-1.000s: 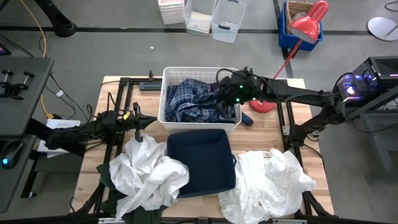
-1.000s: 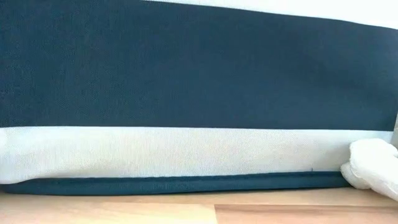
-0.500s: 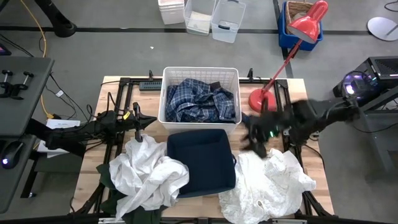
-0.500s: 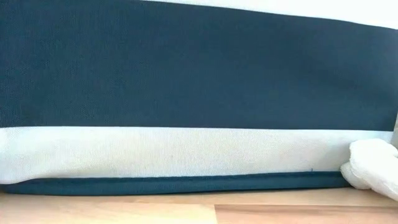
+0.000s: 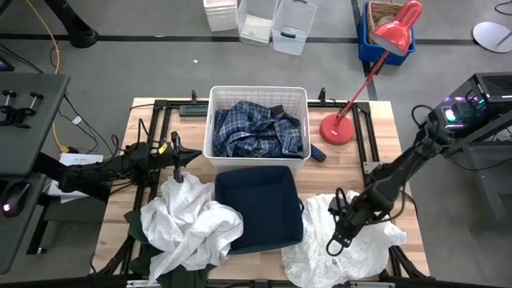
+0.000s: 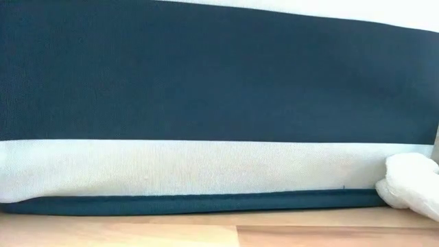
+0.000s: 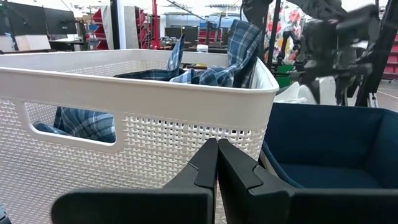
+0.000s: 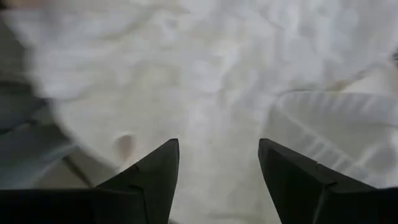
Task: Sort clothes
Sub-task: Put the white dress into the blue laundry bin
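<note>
A blue-and-white plaid shirt [image 5: 254, 130] lies in the white slatted basket [image 5: 214, 120], with a dark garment [image 5: 290, 132] beside it. One large white garment [image 5: 192, 218] lies heaped at the near left over a dark green one [image 5: 142, 238]. Another white garment [image 5: 364, 232] lies at the near right. My right gripper [image 5: 334, 244] is open and points down over this right white garment [image 8: 205, 74]; its fingers stand just above the cloth. My left gripper [image 5: 178, 154] is shut and empty at the left, level with the basket [image 7: 124, 112].
The navy bin [image 5: 260, 206] stands between the two white heaps, just near of the basket; its wall fills the low view [image 6: 219, 75]. A red desk lamp [image 5: 340, 128] stands at the far right of the table. A small dark object [image 5: 318, 154] lies beside the basket.
My right gripper has swung fast from over the basket toward the table's near right and down, and is now over the right white garment. The plaid shirt stays in the basket.
</note>
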